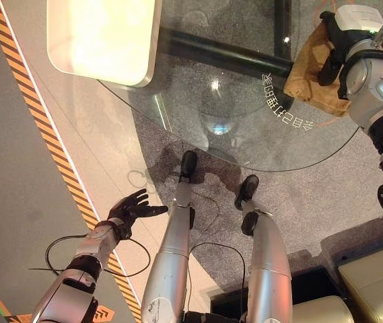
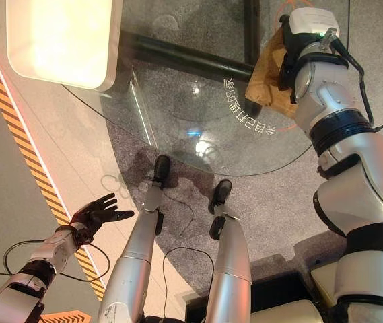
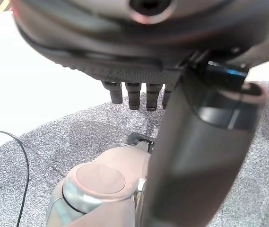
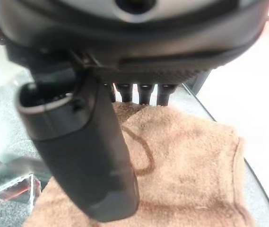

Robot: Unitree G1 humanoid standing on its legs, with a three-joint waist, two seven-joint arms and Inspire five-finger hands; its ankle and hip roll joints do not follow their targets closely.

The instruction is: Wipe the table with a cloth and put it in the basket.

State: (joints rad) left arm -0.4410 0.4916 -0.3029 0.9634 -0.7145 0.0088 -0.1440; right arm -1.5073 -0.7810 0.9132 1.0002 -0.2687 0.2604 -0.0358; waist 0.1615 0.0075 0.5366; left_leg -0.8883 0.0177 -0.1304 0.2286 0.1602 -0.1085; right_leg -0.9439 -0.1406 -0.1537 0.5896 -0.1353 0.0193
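my right hand (image 4: 125, 66) lies flat, fingers straight, on the cloth (image 4: 186, 161) at the glass table (image 1: 245, 145) edge, so i judge wiping underway. left hand (image 1: 129, 210) hangs spread, idle; basketing remains.

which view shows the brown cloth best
The right wrist view: the brown cloth spreads flat past the right robot hand, weave and edge clear. Both eye views show it as a small patch at the glass table edge, partly behind the arm.

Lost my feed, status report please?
Right robot hand over tan cloth on glass table, fingers straight. Left robot hand open, idle low beside table. No obstruction seen.
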